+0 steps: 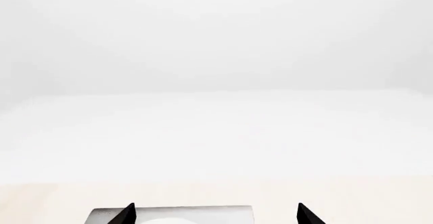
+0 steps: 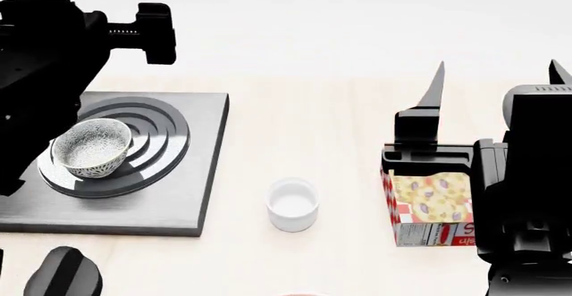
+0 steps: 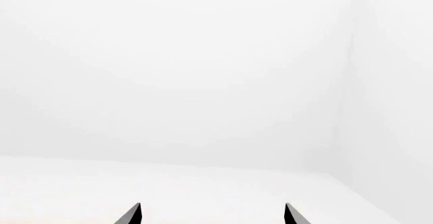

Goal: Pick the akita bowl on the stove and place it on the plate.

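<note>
Just crackle-patterned akita bowl (image 2: 92,147), upright

walls (image 3: 203,82): plain white | table (image 2: 339,108): pale wood | light: bright, even

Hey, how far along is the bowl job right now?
Nothing looks done yet: the akita bowl sits on the stove. Both grippers, left and right, are open and empty. Still left: grasp, lift and place; the plate isn't clearly in view.
</note>
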Motion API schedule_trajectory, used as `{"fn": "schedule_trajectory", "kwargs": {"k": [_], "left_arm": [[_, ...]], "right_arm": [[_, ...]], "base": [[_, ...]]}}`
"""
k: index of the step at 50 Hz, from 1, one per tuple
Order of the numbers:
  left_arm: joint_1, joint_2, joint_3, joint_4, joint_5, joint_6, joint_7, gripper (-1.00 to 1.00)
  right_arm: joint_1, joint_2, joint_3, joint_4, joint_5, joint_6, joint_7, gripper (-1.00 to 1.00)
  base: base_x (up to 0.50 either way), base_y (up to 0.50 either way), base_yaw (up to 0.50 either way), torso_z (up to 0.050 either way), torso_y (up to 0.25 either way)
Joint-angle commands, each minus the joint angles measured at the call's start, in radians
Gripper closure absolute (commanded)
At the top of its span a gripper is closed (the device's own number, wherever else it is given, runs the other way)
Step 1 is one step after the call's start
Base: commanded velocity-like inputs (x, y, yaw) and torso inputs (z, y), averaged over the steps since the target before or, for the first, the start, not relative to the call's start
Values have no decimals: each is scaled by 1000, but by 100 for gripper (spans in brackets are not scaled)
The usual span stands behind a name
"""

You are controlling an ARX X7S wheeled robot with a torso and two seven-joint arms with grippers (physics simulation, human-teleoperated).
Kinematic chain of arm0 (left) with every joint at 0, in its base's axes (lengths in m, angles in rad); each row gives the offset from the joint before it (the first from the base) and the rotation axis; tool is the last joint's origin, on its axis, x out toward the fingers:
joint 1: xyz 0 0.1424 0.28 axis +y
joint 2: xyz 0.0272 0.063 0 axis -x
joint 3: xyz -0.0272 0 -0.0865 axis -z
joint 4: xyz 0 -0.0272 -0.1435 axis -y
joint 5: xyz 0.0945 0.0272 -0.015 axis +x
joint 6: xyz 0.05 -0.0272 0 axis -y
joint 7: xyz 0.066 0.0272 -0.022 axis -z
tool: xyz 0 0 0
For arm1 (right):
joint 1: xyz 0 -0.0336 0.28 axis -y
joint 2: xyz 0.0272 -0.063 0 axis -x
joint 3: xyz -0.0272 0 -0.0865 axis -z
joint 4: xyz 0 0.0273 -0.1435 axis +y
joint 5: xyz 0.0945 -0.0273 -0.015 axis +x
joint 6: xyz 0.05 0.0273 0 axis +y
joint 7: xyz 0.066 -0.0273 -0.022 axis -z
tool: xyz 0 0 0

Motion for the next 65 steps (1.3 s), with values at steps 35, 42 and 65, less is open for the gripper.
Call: {"fn": "schedule_trajectory", "kwargs": {"k": [35, 42, 65], "left_arm": [[17, -33, 1, -1, -33, 132, 33, -100], [9, -34, 7, -5, -37, 126, 32, -100], [4, -49, 94, -4, -14, 55, 37, -100]], "right_arm": [[-3, 7, -1, -1, 17, -4, 13, -100], [-3, 9, -2, -1, 19, -5, 15, -100], [0, 11, -3, -3, 29, 3, 23, -100]], "base": [[0, 0, 0, 4, -98], [0, 0, 0, 6, -213], [0, 0, 0, 6, -103]]}}
